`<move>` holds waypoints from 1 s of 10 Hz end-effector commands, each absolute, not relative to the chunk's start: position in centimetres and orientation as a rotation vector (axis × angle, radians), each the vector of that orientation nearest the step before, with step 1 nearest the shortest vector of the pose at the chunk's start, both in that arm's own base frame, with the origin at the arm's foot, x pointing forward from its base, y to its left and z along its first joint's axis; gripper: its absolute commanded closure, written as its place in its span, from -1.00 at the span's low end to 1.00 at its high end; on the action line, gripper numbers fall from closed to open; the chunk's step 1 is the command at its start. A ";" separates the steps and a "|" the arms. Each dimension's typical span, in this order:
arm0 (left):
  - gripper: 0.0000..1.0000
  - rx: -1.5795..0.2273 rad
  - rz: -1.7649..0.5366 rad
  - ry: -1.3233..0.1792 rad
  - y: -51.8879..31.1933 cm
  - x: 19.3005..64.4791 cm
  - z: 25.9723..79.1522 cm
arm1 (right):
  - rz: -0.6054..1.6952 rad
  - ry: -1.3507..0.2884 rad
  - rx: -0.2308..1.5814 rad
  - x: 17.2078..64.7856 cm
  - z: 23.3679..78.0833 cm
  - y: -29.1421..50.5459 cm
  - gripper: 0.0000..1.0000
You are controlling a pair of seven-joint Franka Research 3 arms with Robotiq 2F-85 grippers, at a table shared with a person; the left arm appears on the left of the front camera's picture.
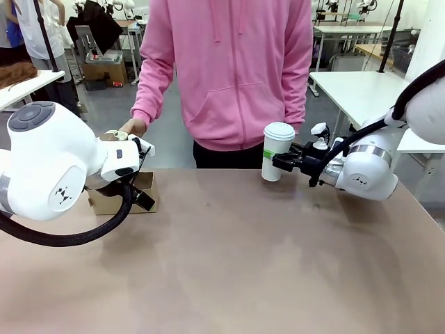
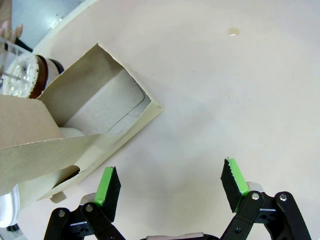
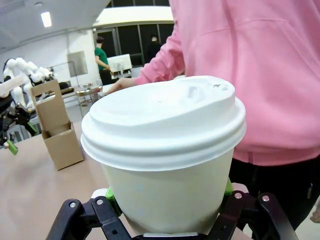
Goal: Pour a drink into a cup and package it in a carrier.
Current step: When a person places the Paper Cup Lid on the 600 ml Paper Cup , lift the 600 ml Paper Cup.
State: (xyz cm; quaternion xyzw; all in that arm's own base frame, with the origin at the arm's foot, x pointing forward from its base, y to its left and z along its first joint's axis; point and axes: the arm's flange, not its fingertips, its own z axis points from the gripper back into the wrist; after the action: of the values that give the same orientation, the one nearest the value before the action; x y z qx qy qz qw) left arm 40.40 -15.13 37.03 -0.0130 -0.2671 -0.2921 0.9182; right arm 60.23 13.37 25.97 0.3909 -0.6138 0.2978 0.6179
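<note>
- Brown table is taking up the front view. One person in a pink hoodie is standing at its far edge, with more tables behind.
- Front count: two arms, one cup, one carrier.
- Front: the right gripper is coming in from the right and pinching the cup by its side wall. The cup is upright with its lid on, at the far edge just in front of the person. Cannot tell if its base is touching the table.
- Front: the left arm is covering most of the carrier at far left. The person's hand is holding a clear round thing just behind it.
- Left wrist: the left gripper is looking down at bare table. Two green pads are standing spread wide with nothing between them.
- Left wrist is adding carrier detail: the carrier is sitting up-left of the fingers, near but not touching, with one open compartment facing the camera.
- Left wrist: one clear round thing with a dark brown band is sitting beyond the carrier. Cannot tell what it is.
- Right wrist: the cup is sitting right in front of the lens, one white lid seated, and green pads are pressing on both sides.
- Right wrist is adding the side-on carrier: it is standing upright with its handle tab up, well apart from the cup, with the left arm just beside it.
</note>
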 end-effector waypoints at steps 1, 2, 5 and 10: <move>-1.00 -0.028 -0.602 -0.550 -15.1 40.4 37.1 | 0.729 -1.419 0.860 57.8 31.7 12.2 -0.60; -1.00 -0.028 -0.602 -0.550 -15.1 40.4 37.1 | 0.728 -1.419 0.871 56.5 34.8 11.5 -0.60; -1.00 -0.028 -0.602 -0.550 -15.1 40.4 37.1 | 0.650 -1.396 0.808 51.6 43.6 9.3 -0.60; -1.00 -0.028 -0.602 -0.550 -15.1 40.4 37.1 | 0.713 -1.391 0.846 43.4 49.5 7.8 -0.60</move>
State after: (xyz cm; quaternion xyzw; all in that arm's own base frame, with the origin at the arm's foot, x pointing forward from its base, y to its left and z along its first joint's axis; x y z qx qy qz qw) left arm 40.40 -15.19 37.06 -0.0130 -0.2675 -0.2927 0.9179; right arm 44.15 8.22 49.22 0.3521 -0.6219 0.3076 0.6282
